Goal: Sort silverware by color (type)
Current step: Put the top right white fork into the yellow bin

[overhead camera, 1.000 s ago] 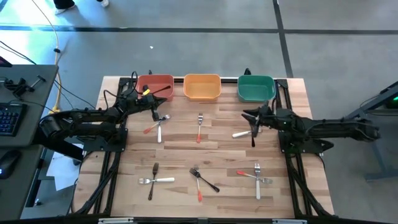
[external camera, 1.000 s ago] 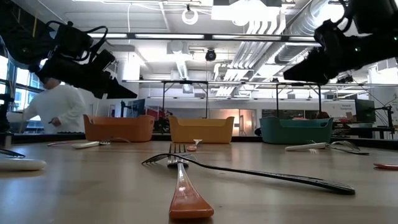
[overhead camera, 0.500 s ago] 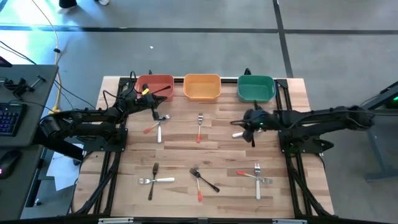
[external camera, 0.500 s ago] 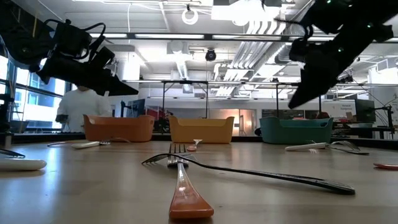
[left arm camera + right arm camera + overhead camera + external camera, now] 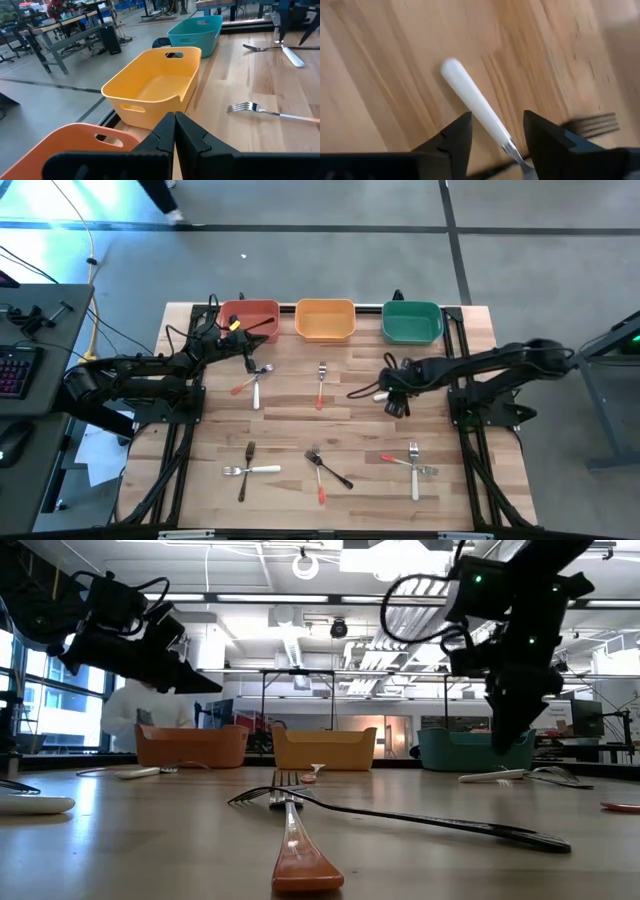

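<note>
My right gripper [image 5: 392, 393] points down, open, just above a white-handled fork [image 5: 475, 102] that lies flat on the table right of centre. The handle runs between its two fingers [image 5: 451, 137], which stand clear of the wood [image 5: 508, 743]. My left gripper [image 5: 267, 324] is shut and empty, reaching nearly level over the red bin [image 5: 249, 318], with the orange bin [image 5: 155, 85] ahead of it [image 5: 175, 132]. More forks lie flat on the table: red-handled [image 5: 321, 384], white [image 5: 414, 472] and dark [image 5: 247, 464].
Three bins stand in a row at the far edge: red, orange [image 5: 325, 320] and green [image 5: 412, 322]. A dark fork [image 5: 338, 475] and a red-handled one [image 5: 300, 855] cross near the front. Black frame rails [image 5: 180, 430] run along both sides.
My right gripper has moved from a nearly level pose a little toward the table's front. It has tipped over to point down and sunk over the white-handled fork. The forks lie as before.
</note>
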